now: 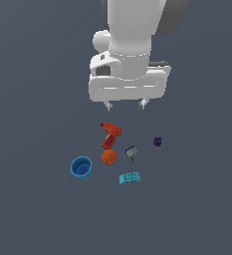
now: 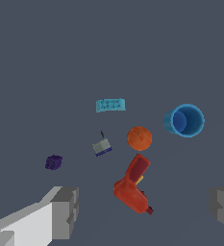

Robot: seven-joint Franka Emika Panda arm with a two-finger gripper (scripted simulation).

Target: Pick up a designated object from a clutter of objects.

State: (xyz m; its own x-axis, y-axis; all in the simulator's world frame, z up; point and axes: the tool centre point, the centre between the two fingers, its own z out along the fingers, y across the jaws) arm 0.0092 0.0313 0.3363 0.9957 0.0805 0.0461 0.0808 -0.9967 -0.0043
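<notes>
The designated object, a tiny dark purple lump (image 1: pixel 157 142) (image 2: pixel 54 162), lies on the grey floor at the exterior view's right of the clutter. My gripper (image 1: pixel 125 104) (image 2: pixel 144 209) hangs open well above the floor, over the red drill-like tool (image 1: pixel 110 135) (image 2: pixel 132 185), with nothing between its fingers (image 2: pixel 65 211). The purple lump sits to the exterior view's right of and below the gripper, apart from it. Around the drill lie an orange ball (image 1: pixel 109 157) (image 2: pixel 139 138), a small grey-and-blue piece (image 1: pixel 131 151) (image 2: pixel 102 146), a blue cup (image 1: pixel 81 168) (image 2: pixel 184 120) and a teal flat block (image 1: pixel 130 178) (image 2: pixel 110 104).
The items lie spread on a plain dark grey floor (image 1: pixel 38 209). The drill, ball and grey-and-blue piece sit close together; the purple lump stands alone with a gap around it.
</notes>
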